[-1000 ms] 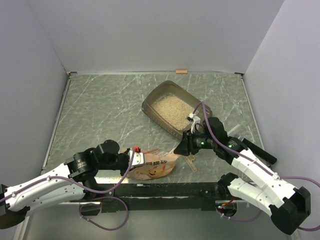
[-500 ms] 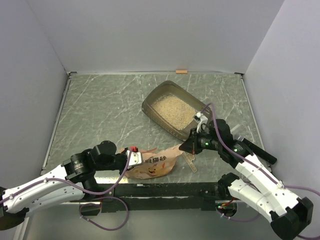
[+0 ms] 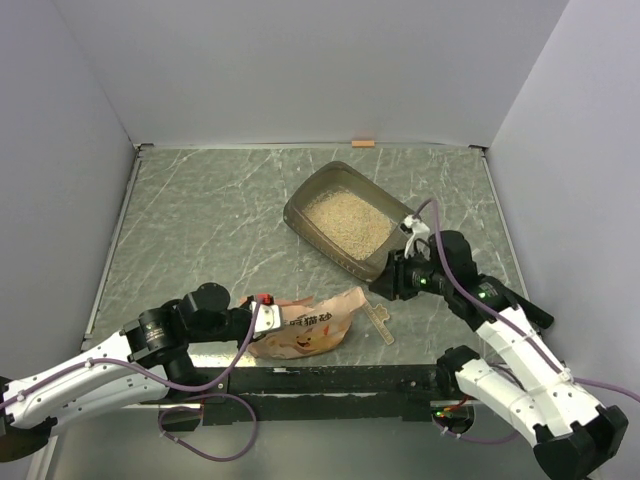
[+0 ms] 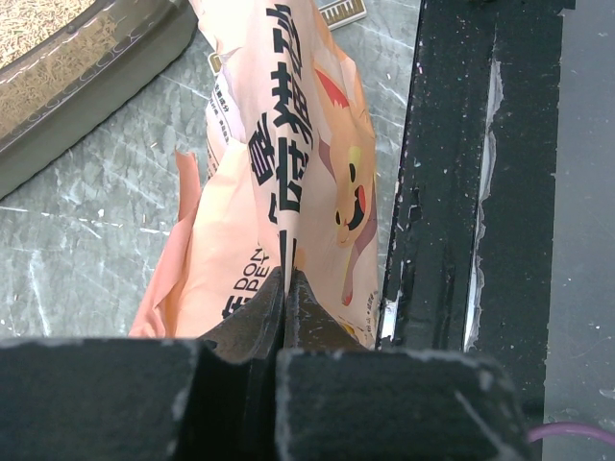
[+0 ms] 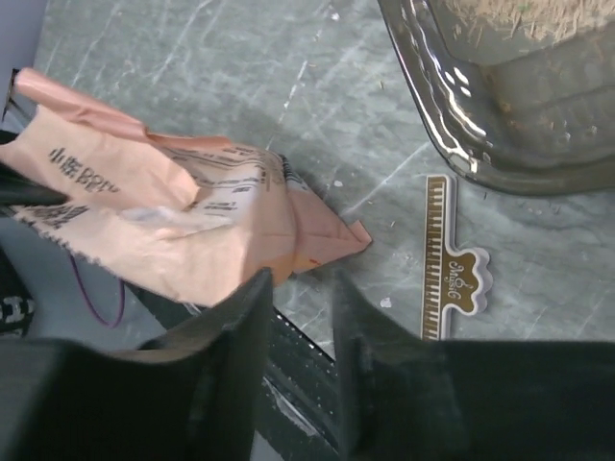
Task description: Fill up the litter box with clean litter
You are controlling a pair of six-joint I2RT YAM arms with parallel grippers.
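Observation:
The litter box [image 3: 300,212] lies at an angle right of centre, and clean litter [image 3: 347,222] covers its floor. The crinkled orange bag [image 3: 305,330] lies on its side near the front edge. My left gripper [image 3: 262,318] is shut on the bag's left end, and its wrist view shows the jaws pinching the bag [image 4: 279,163] along a thin fold. My right gripper [image 3: 385,285] hovers open just off the box's near corner. In its wrist view the right gripper [image 5: 300,279] holds nothing, and the bag's pointed corner [image 5: 336,235] lies just beyond its fingers.
A tan ruler-like strip [image 3: 380,322] lies flat on the table between the bag and the right arm. A black rail [image 3: 330,378] runs along the near edge. A small orange block [image 3: 362,143] sits at the back wall. Grey walls close in three sides.
The right gripper has let go of the bag's right corner and drawn back to the right, toward the box's near corner. The bag has kept much the same shape. The left gripper keeps its hold.

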